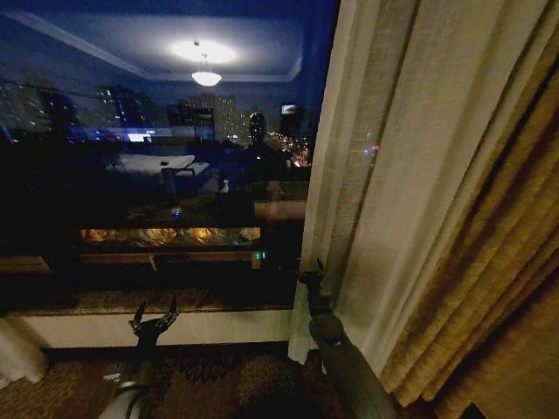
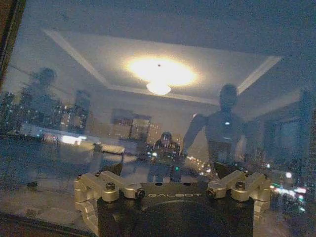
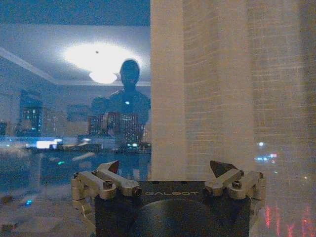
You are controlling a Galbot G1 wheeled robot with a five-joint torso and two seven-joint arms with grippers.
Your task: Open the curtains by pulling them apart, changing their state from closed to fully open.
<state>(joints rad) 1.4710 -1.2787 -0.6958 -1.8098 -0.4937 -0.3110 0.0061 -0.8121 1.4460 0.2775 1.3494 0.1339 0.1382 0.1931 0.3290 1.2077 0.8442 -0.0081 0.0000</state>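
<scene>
The right sheer curtain [image 1: 371, 175] hangs gathered at the right of the window, its inner edge running down to the sill. My right gripper [image 1: 312, 273] is raised at that edge, low down, and stands open. In the right wrist view the gripper [image 3: 167, 167] has its fingers spread, and the curtain's [image 3: 217, 89] pleats hang just beyond them. My left gripper [image 1: 154, 316] stands open before the bare glass near the sill, holding nothing. The left wrist view has this gripper [image 2: 168, 170] facing the glass. A pale fold of fabric [image 1: 17, 353] sits at the lower left edge.
A thick golden-brown drape [image 1: 489, 262] hangs right of the sheer panel. The dark window glass [image 1: 157, 131] reflects a ceiling lamp and city lights. A stone sill [image 1: 105, 301] with a white wall below runs along the window. Patterned carpet [image 1: 218, 384] covers the floor.
</scene>
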